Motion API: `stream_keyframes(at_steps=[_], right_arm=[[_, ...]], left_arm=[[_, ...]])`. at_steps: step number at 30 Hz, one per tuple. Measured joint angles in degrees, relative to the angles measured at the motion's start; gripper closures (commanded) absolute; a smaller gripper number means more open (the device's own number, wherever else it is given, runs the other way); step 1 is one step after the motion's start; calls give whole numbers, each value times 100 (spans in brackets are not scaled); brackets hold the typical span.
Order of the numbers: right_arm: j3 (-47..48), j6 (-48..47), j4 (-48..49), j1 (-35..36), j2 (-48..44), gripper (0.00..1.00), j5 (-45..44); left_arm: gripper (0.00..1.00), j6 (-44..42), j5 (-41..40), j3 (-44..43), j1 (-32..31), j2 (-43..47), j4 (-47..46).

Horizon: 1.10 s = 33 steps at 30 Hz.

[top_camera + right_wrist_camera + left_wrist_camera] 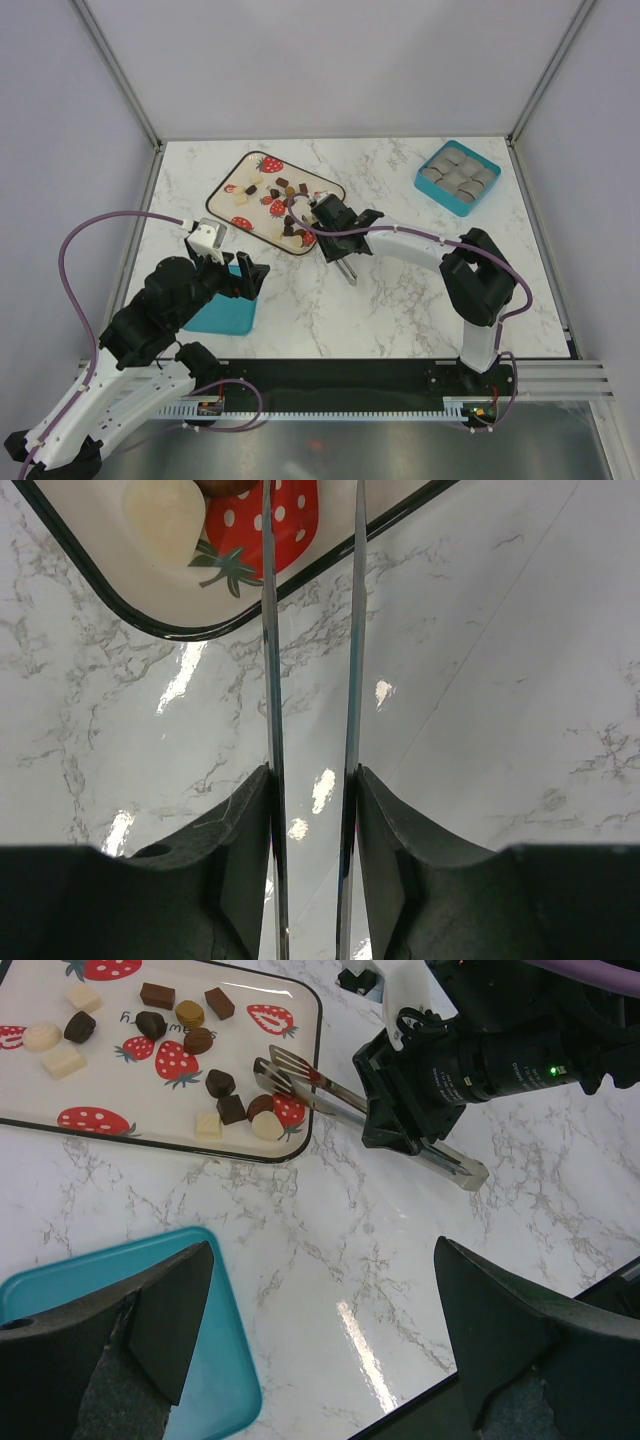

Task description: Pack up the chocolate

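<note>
1. The chocolate [150, 1025] is many tiny pieces scattered on the tray [100, 1090]. They are dark brown, light brown and cream-white, some rounded and some square, lying among red strawberry prints.
2. A few dark letters are printed on the tray between the pieces, but they are partly covered and too small to read.
3. The right gripper [312, 810] pinches metal tongs [330, 1090], squeezing both arms between its fingers. The slotted tips reach over the tray's corner beside a brown piece and a cream piece.
4. The left gripper [320, 1310] is spread wide off the tray's near side, above a teal container [100, 1270].
5. A teal box [458, 176] with grey cups stands well apart from the tray.
</note>
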<state>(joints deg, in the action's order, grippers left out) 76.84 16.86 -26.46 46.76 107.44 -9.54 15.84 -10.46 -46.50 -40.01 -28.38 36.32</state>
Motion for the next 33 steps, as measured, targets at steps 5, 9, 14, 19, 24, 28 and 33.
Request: stream_keyframes(at_steps=[5,9,14,19,24,28,33], right_arm=[[87,-4,-79,-20,2,59,-48],[155,-13,-188,-76,-4,60,-83],[282,-20,-341,-199,-68,61,-83],[413,-26,-452,-332,-177,63,-63],[625,-48,-590,-549,-284,63,44],[863,-68,-765,-977,-483,63,114],[1255,-122,-929,-2006,-813,62,-111]], left_arm=[[0,0,0,0,0,0,2],[0,0,0,0,0,0,2],[0,-2,0,0,0,0,0],[0,0,2,0,0,0,0],[0,-2,2,0,0,0,0],[0,-2,4,0,0,0,0],[0,-2,2,2,0,0,0]])
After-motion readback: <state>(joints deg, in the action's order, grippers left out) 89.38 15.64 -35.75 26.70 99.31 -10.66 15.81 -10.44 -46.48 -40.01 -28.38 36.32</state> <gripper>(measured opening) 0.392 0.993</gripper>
